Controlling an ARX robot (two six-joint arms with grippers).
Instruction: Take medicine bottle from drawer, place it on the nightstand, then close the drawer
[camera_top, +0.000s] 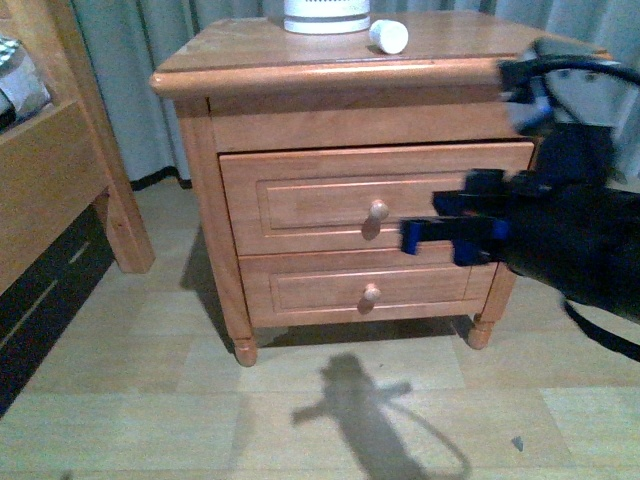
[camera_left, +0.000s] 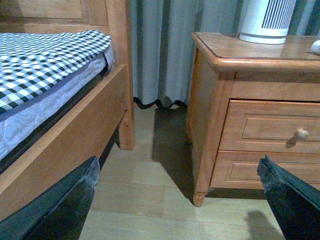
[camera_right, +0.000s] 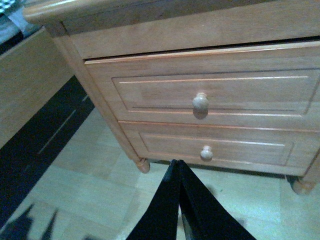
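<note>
The medicine bottle (camera_top: 388, 36), small and white, lies on its side on the nightstand (camera_top: 250, 52) top, next to a white tower device (camera_top: 326, 15); the left wrist view catches only a sliver of the bottle (camera_left: 316, 46). The upper drawer (camera_top: 300, 200) is shut flush with the cabinet face, with its round knob (camera_top: 377, 210) free. My right gripper (camera_top: 420, 232) is shut and empty, hovering right of that knob, in front of the drawer (camera_right: 160, 92) fronts. In its own view the right gripper (camera_right: 175, 163) points at the floor below the drawers. My left gripper (camera_left: 179, 160) hangs open and empty over the floor, left of the nightstand (camera_left: 210, 115).
A wooden bed frame (camera_top: 60, 170) with a checked mattress (camera_left: 45, 60) stands to the left, leaving a narrow floor gap to the nightstand. Grey curtains (camera_left: 160, 50) hang behind. The lower drawer (camera_top: 370, 288) is shut. Pale plank floor (camera_top: 200, 400) lies in front.
</note>
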